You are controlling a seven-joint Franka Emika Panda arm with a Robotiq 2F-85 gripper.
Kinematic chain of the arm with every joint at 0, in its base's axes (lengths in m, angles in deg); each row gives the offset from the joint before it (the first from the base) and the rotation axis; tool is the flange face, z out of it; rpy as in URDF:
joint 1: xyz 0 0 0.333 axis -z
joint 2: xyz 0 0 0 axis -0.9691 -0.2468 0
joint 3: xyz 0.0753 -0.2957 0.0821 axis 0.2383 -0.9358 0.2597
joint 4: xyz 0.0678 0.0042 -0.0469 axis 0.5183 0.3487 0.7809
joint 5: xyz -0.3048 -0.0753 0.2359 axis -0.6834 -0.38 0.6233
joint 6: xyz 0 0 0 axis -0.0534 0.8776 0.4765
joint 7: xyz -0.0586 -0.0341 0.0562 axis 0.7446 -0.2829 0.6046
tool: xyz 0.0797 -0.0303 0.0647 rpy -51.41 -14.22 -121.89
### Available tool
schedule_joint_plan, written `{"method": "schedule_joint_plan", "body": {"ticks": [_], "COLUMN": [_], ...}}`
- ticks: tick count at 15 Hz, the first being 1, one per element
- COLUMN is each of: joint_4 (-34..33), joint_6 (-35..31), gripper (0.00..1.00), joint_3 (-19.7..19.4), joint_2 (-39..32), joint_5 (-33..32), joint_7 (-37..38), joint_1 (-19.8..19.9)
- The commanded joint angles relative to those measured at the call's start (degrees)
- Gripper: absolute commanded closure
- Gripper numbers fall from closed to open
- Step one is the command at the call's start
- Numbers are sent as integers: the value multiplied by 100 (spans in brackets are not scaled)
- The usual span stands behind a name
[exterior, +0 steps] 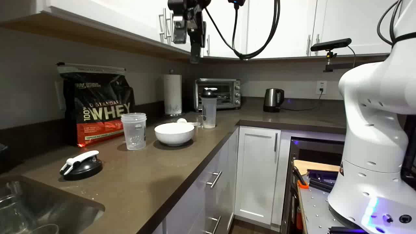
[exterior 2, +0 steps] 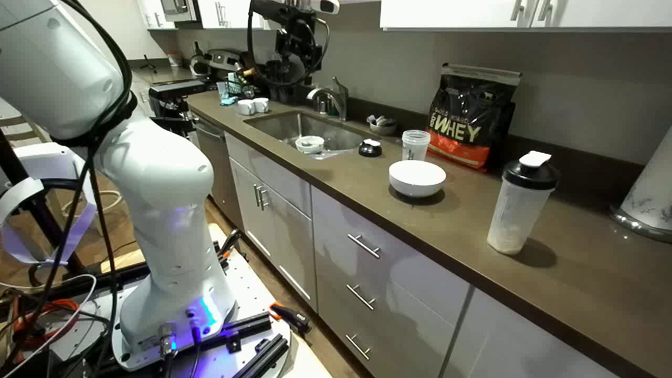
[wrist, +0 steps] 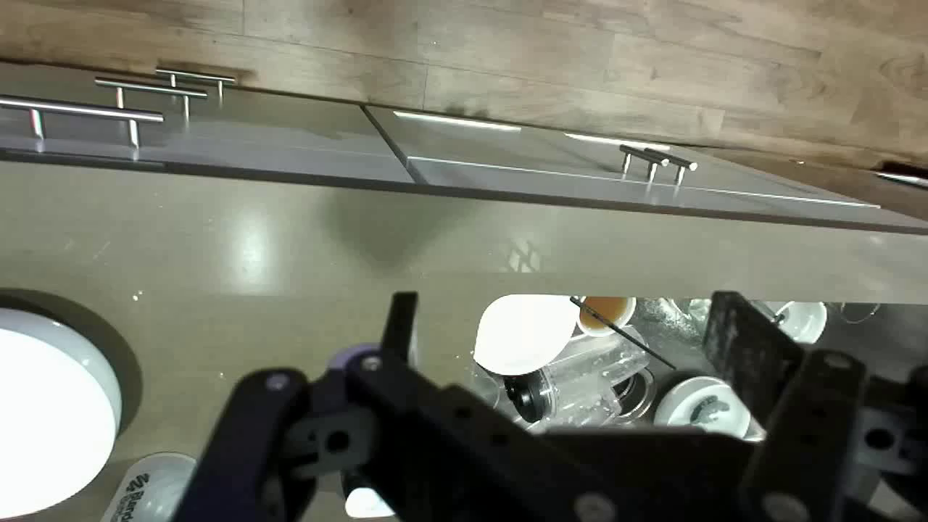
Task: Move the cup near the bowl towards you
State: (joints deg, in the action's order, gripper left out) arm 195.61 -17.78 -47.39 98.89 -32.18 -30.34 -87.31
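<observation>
While the tool [wrist: 566, 319] is spread wide, a translucent, tapered, ridge-rimmed shaker cup [exterior: 135, 132] is set near a glossy, rounded white bowl [exterior: 174, 134].

Exterior views: uneven exposure. The cupboards [exterior: 107, 16] are bright, the wall [exterior: 146, 81] below them in dim grey shade. A dark shadow pools beneath the bowl [exterior: 174, 135] in both exterior views. Blue-violet glow on the robot base [exterior 2: 173, 315]. In an exterior view, wide-angle distortion: paper roll [exterior 2: 653, 191] leans at the frame edge. Wrist view: bowl burnt out to flat white; hazy glare spot on the counter [wrist: 181, 232]; gripper [wrist: 565, 319] dark, blurred, out of focus.
</observation>
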Motion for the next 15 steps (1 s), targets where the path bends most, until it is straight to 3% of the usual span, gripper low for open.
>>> {"method": "schedule_joint_plan", "body": {"ticks": [1,12,15], "joint_4": [-20,-20,-75], "joint_6": [29,29,-302], "gripper": [0,0,0], "joint_3": [71,71,105], "joint_2": [-1,-1,-209], "joint_5": [28,28,-104], "joint_7": [-23,-23,1], "joint_1": [89,89,175]}}
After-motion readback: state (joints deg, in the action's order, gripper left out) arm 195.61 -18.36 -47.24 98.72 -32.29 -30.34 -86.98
